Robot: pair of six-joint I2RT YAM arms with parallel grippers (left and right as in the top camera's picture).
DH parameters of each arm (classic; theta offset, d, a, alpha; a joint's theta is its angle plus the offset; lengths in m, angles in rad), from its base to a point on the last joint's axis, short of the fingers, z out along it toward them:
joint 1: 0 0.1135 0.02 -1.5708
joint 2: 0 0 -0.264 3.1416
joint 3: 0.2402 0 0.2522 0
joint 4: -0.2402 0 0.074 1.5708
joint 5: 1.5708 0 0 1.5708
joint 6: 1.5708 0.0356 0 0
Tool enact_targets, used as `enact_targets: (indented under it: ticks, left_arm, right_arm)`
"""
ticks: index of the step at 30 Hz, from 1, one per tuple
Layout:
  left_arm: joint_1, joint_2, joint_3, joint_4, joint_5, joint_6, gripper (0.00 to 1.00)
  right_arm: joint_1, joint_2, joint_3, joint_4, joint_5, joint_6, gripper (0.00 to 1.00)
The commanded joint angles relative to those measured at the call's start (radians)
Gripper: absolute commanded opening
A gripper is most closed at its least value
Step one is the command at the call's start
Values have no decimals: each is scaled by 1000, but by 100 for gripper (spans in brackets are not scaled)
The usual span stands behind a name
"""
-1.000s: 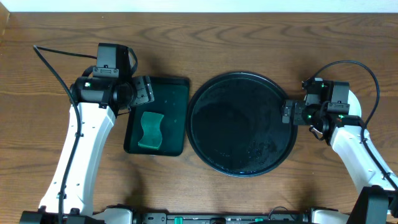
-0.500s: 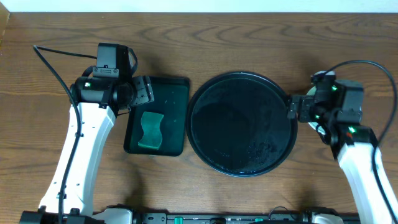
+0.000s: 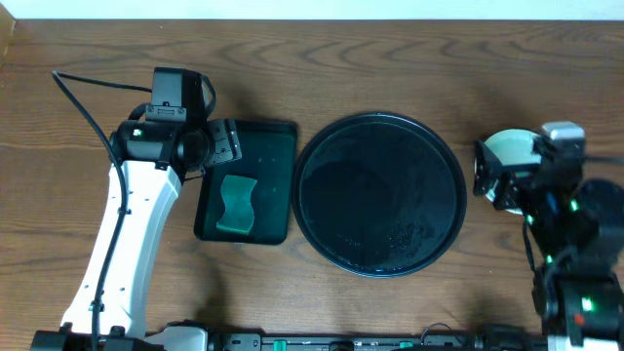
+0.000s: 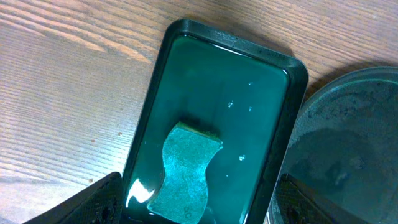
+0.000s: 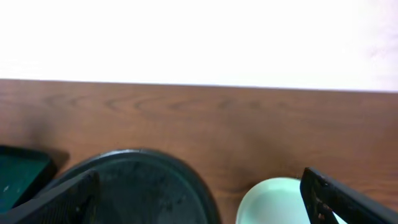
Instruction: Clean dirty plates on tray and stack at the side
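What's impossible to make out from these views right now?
- Plates: overhead, right arm covers most of them; count and cleanliness unclear. Right wrist view cuts them off at the bottom edge.
- Sponge: left wrist, lower end cut off by frame edge.
- Tray specks: overhead, too small to identify.

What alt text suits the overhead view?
A round black tray, no plates on it, sits on a wooden table. Left of it, a green tray holds a sponge near the open left gripper; right, a pale plate lies beside the open right gripper.
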Motion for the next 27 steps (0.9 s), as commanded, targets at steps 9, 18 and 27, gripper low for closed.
enact_targets:
  ticks: [9,18,27]
  left_arm:
    - [3,2,19,-3,-16,-9,79]
    - [3,2,19,-3,-16,-9,79]
    - [3,2,19,-3,-16,-9,79]
  right_arm:
    - [8,-241,1,-188,68,-25,99]
    - [6,-243,1,-203,24,-25,99]
    - [4,-404,-54,-129,-29,-56,99]
